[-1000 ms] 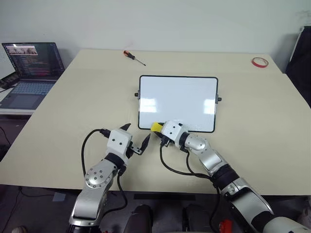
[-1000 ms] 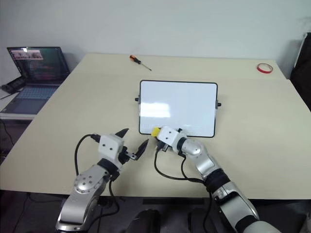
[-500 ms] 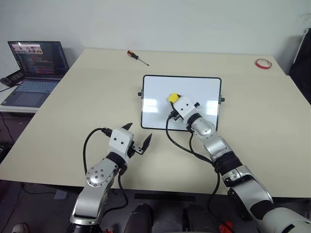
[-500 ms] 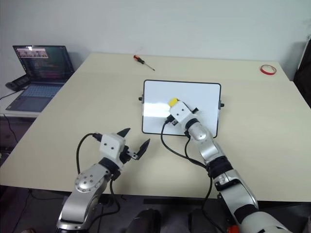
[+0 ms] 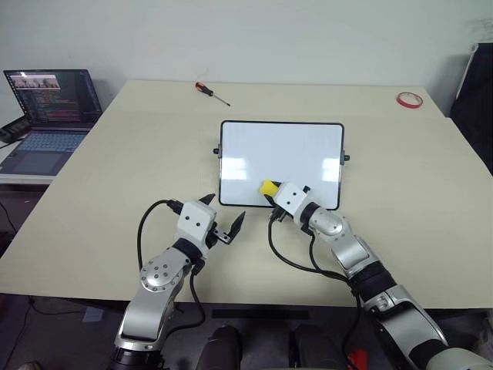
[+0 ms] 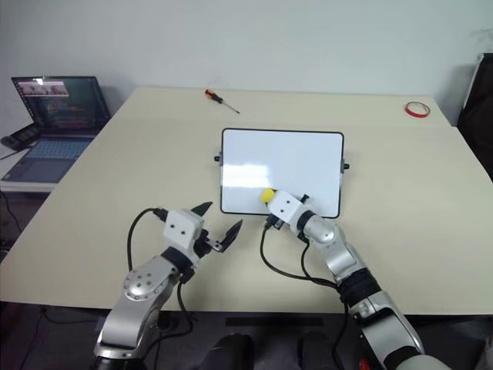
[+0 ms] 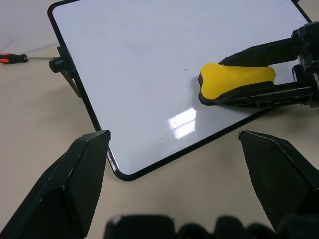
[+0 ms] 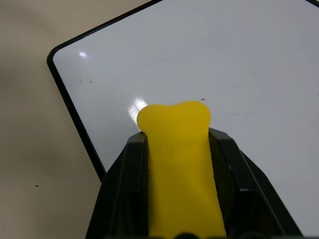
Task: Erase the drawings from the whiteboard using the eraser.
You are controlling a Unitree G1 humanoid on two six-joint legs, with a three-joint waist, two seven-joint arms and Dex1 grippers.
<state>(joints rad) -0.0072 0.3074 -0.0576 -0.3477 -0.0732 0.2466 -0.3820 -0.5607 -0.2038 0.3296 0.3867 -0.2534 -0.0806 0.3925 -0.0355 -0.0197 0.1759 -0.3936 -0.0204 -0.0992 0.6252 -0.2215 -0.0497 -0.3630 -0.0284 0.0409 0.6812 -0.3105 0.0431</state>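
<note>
The whiteboard (image 5: 281,158) is propped at a slant on the table in front of me, its white face looking wiped. The drawings are out of view; a tiny red speck (image 8: 202,99) shows just past the eraser's tip. The yellow eraser (image 5: 268,187) rests on the board near its lower edge, left of centre. My right gripper (image 5: 273,191) is shut on the eraser, one black finger on each side (image 8: 133,164). My left gripper (image 5: 224,210) hovers open over the table just before the board's near left corner, with nothing between its fingers.
A red-handled screwdriver (image 5: 212,91) lies beyond the board near the table's far edge. A red tape ring (image 5: 409,99) sits at the far right corner. An open laptop (image 5: 50,108) stands on a side surface to the left.
My right gripper carried the eraser from the board's near edge up to its middle, then back down to the lower part, a little right of where it began. The left gripper stayed put.
</note>
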